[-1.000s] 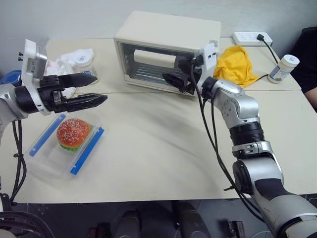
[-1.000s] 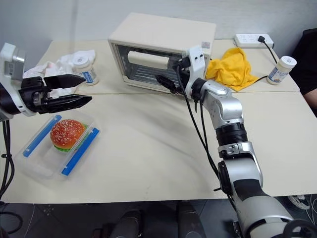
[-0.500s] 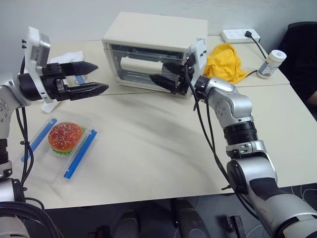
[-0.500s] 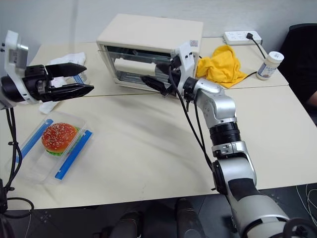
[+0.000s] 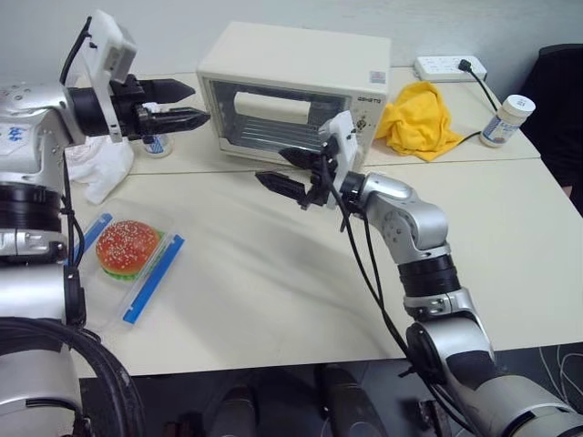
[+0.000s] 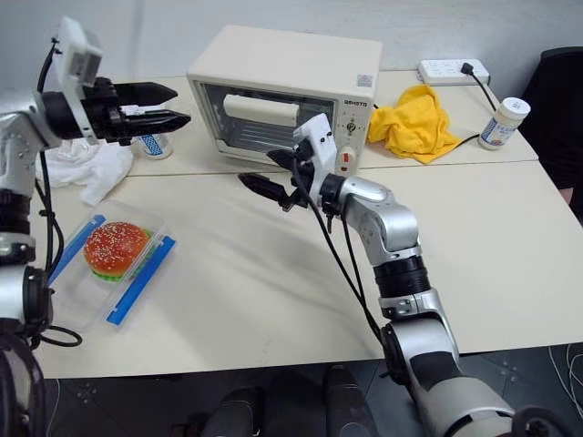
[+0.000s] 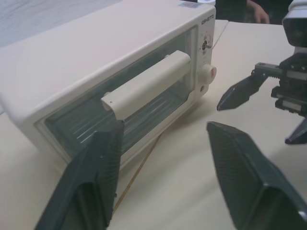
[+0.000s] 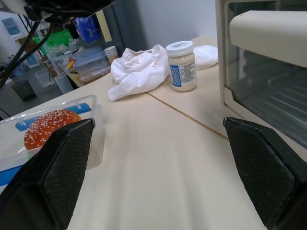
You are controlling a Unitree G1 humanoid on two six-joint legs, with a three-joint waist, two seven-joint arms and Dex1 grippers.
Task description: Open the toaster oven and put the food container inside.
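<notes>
One toaster oven (image 5: 291, 91), door closed; one food container (image 5: 123, 259) near left. Two small jars: one left (image 5: 157, 144), one far right (image 5: 506, 120). Left gripper (image 5: 187, 103) and right gripper (image 5: 284, 171) both parted, holding nothing.

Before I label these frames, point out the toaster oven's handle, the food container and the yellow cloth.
toaster oven handle (image 7: 148, 84), left wrist view, middle of the cream bar.
food container (image 5: 153, 278), left eye view, the near blue clip.
yellow cloth (image 6: 419, 123), right eye view, middle of the heap.
</notes>
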